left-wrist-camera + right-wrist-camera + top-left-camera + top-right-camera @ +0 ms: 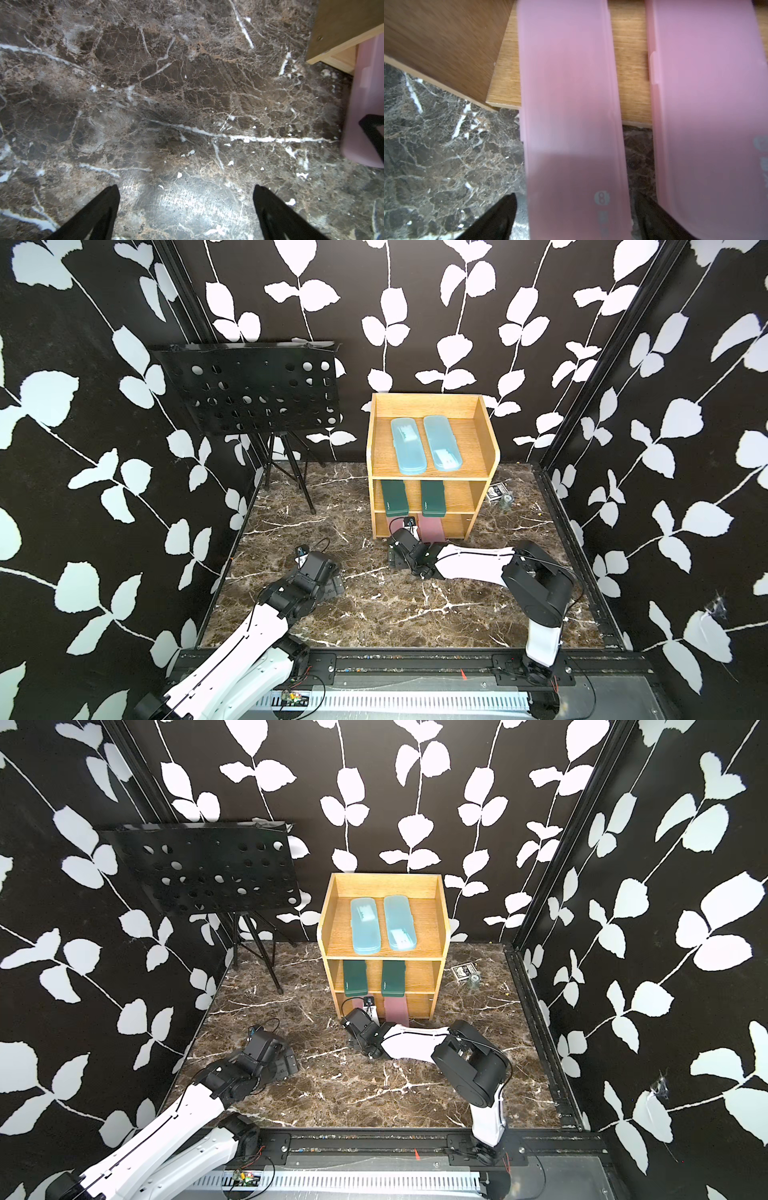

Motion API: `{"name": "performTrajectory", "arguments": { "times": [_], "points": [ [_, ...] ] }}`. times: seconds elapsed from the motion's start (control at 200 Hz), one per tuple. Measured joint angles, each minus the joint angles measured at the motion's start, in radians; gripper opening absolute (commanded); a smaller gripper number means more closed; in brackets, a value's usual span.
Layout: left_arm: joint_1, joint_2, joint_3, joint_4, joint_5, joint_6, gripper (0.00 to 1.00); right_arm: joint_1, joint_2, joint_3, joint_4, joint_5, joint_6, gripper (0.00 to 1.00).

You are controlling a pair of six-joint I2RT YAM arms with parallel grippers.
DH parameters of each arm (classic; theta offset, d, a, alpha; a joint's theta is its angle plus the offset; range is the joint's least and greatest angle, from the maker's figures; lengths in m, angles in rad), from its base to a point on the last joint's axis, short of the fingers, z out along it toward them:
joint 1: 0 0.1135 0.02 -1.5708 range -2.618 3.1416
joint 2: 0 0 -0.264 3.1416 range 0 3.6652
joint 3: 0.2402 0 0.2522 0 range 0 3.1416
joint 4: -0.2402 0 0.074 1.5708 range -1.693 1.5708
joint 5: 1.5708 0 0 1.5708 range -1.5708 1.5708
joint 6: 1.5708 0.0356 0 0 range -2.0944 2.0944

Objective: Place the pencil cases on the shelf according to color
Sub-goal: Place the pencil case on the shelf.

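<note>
Marble table (pixel 374 614) underfoot, black music stand (pixel 249 389) back left, and the shelf (pixel 432 406) to its right against the back wall. The left arm (pixel 249 639) lies low over bare marble, well clear of the shelf. The left gripper (pixel 186 187) has its fingers spread wide with nothing between them.

The right arm (pixel 473 564) stretches flat along the table to the foot of the shelf, and the right gripper (pixel 575 197) is down at the bottom tier. Its fingers sit astride a pink case (pixel 571 104), parted, with a sliver of marble showing between one finger and the case's edge, so there's no squeeze on it. That case lies flat on the bottom board, its near end jutting out over the marble. The second pink case (pixel 708 104) lies just beside it, parallel, with a strip of wood between them, and it juts out likewise.

On the top tier the blue cases (pixel 408 445) lie flat, side by side. On the middle tier the green cases (pixel 395 497) lie apart, side by side. Right of the shelf, a small dark box (pixel 496 491) and a tiny jar (pixel 507 502) sit on the marble.
</note>
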Motion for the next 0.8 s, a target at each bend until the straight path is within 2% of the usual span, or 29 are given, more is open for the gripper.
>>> {"name": "performTrajectory", "arguments": {
  "times": [0.16,0.43,0.555,0.71,0.8],
  "points": [
    [0.000,-0.042,0.000,-0.015,0.008,-0.003,0.99,0.002,-0.064,-0.010,-0.029,-0.015,0.000,0.97],
    [0.000,-0.126,0.008,-0.057,0.015,-0.012,0.99,0.010,-0.267,-0.109,-0.037,-0.074,0.001,0.91],
    [0.000,-0.112,0.010,-0.063,0.024,-0.011,0.99,0.045,-0.288,-0.156,-0.068,-0.085,0.005,0.78],
    [0.000,-0.084,0.021,-0.064,0.033,-0.005,0.99,0.089,-0.297,-0.190,-0.113,-0.083,0.006,0.54],
    [0.000,-0.081,0.021,-0.064,0.037,-0.003,0.99,0.097,-0.297,-0.217,-0.114,-0.082,0.016,0.49]
  ]
}}
